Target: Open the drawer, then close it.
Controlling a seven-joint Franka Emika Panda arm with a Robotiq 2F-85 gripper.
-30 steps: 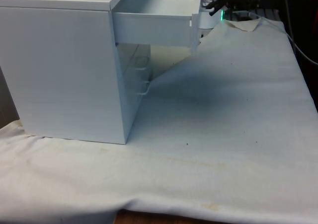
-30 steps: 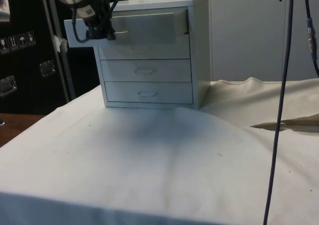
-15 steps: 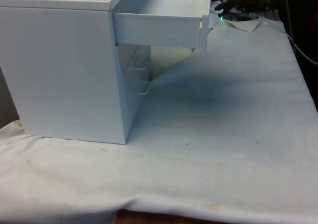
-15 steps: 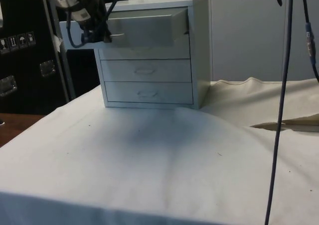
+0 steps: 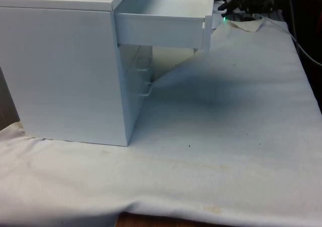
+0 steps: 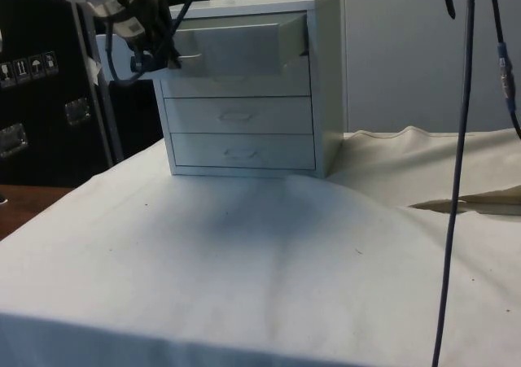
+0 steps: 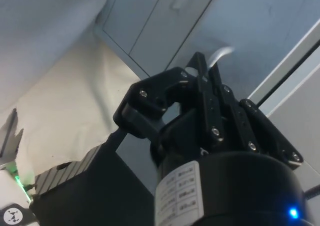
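Your top drawer (image 5: 161,23) stands pulled well out of the white chest of drawers (image 5: 65,66), which sits on the desk (image 5: 226,136) at the front view's left. The gripper (image 6: 159,56) is at the drawer's front, and in the wrist view the jaws are pinched narrow on the slim handle (image 7: 220,53).

Watch two things on the closing push. If you drive off the line of the runners, the drawer could skew and jam (or shove the whole chest across the cloth). If you back away before letting go of the handle, you may drag the drawer out further.

The drawer's long axis runs straight out of the chest, its front facing the front view's right; push back along that line, level.
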